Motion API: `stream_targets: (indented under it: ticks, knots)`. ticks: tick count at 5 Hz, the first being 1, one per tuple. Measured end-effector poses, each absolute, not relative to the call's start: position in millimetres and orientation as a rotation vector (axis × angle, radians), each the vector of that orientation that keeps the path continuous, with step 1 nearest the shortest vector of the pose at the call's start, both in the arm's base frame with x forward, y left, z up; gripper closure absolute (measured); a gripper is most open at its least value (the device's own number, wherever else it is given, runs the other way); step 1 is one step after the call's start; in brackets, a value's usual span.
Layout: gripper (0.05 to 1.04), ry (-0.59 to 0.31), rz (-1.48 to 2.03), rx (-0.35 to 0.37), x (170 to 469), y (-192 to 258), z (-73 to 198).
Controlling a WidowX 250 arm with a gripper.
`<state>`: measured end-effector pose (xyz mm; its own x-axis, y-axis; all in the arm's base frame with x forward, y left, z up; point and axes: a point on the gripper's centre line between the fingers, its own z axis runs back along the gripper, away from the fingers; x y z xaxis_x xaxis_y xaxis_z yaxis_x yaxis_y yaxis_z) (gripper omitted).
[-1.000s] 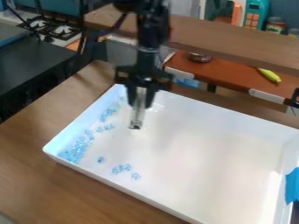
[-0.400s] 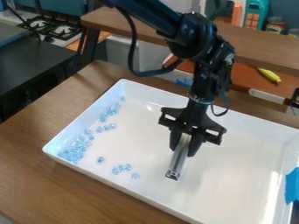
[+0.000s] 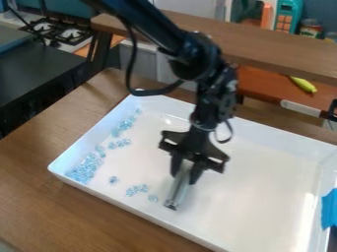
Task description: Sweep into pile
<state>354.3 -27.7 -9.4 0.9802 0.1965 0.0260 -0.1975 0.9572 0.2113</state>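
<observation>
Smooth, glossy white plastic-looking rectangular tray (image 3: pixel 256 197), brown wood-grain counter (image 3: pixel 39 172) with satin sheen, shiny, translucent pale-blue small pieces (image 3: pixel 82 171)

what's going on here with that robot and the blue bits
A black robot arm has a slim, pale sweeping tool gripped in its hand, with the tool's tip low over the white tray, close to a few loose blue pieces. The job is sweeping the pieces into a pile, and it looks unfinished: many blue pieces are bunched in the tray's left corner, while others trail along the left side or sit loose near the front.
</observation>
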Motion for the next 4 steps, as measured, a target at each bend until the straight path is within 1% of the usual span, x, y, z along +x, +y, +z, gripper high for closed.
stream_targets:
  ticks: [1, 2, 3, 4]
  knots:
    - [0.700, 0.011, 0.217, 0.220, 346, 1, -15]
    - [0.700, 0.008, 0.208, 0.226, 341, 17, -17]
    - [0.700, 0.004, 0.226, 0.236, 341, 43, -16]
    - [0.700, -0.013, 0.238, 0.276, 344, 64, -13]
